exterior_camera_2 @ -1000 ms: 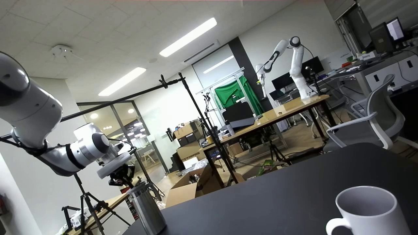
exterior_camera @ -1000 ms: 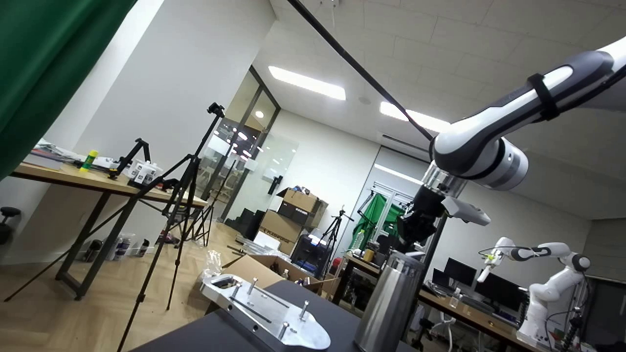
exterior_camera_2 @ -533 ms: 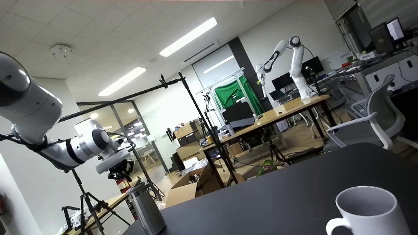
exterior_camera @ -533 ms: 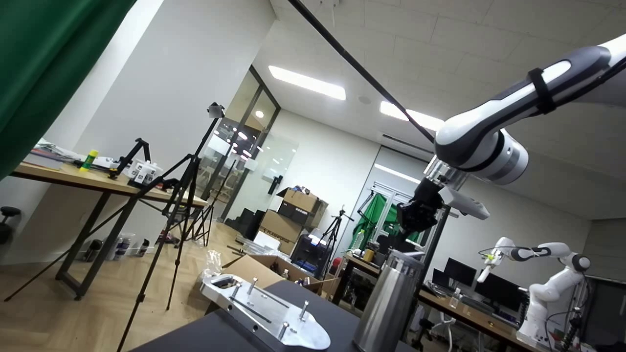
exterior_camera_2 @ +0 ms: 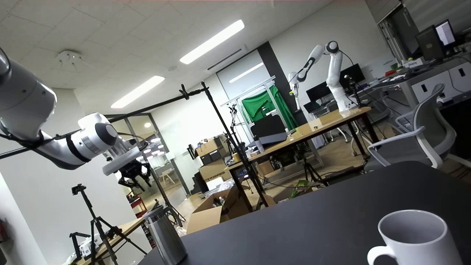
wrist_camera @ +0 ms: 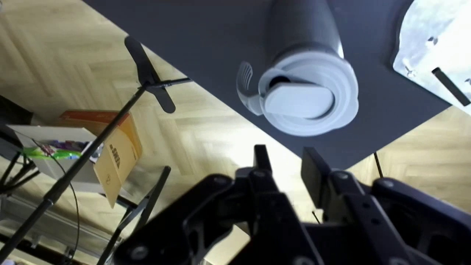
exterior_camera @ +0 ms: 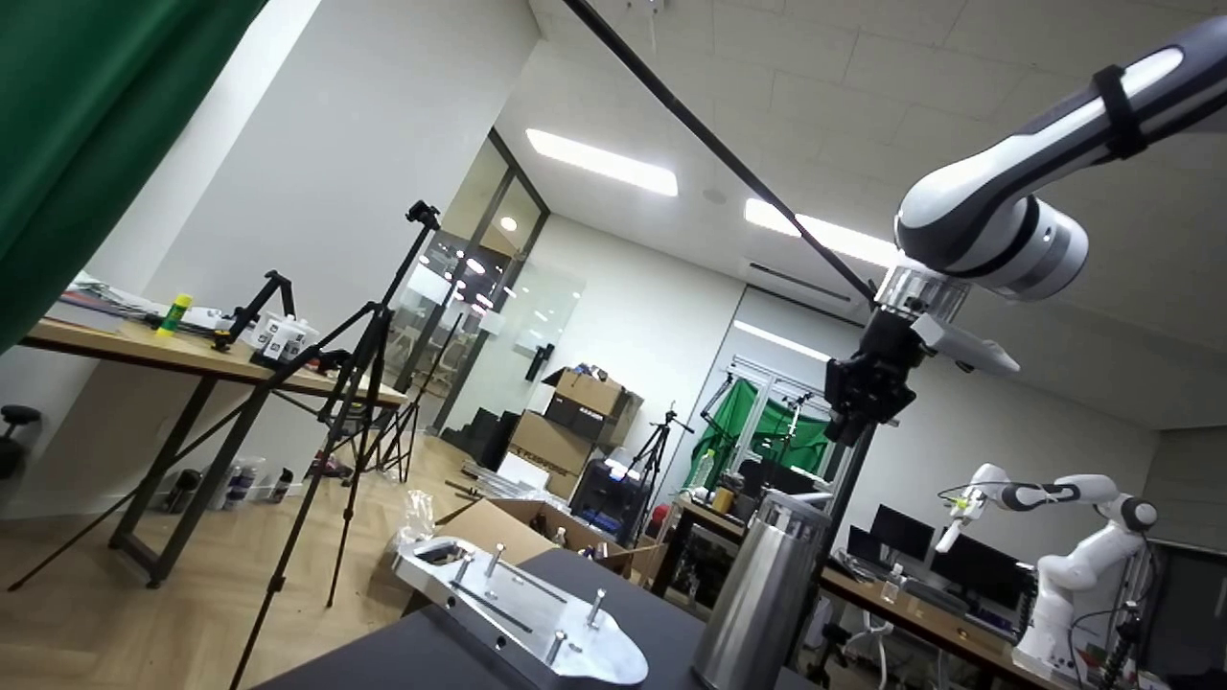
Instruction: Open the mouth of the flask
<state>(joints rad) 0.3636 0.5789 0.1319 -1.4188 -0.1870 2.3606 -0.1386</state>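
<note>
The flask (exterior_camera: 762,604) stands upright on the dark table in both exterior views (exterior_camera_2: 165,235); its silver-grey body points away from the camera in the wrist view (wrist_camera: 303,25). Its mouth, the round top (wrist_camera: 312,123), carries a light-grey lid with an oblong piece and a dark hole on the side by the curved handle (wrist_camera: 244,86). The top also shows in an exterior view (exterior_camera: 796,513). My gripper (wrist_camera: 286,154) is open with nothing between its fingers. It hovers above the flask top, clear of it, in both exterior views (exterior_camera: 845,436) (exterior_camera_2: 145,186).
A whitish flat metal plate with upright bolts (exterior_camera: 537,613) lies beside the flask, also in the wrist view (wrist_camera: 427,51). A white mug (exterior_camera_2: 415,239) stands on the dark table (exterior_camera_2: 294,228). A black stand pole (exterior_camera_2: 235,147) rises behind the table.
My gripper has risen from close over the flask's top to well above it. Its fingers now look spread apart, where before they looked close together. The flask has not visibly moved.
</note>
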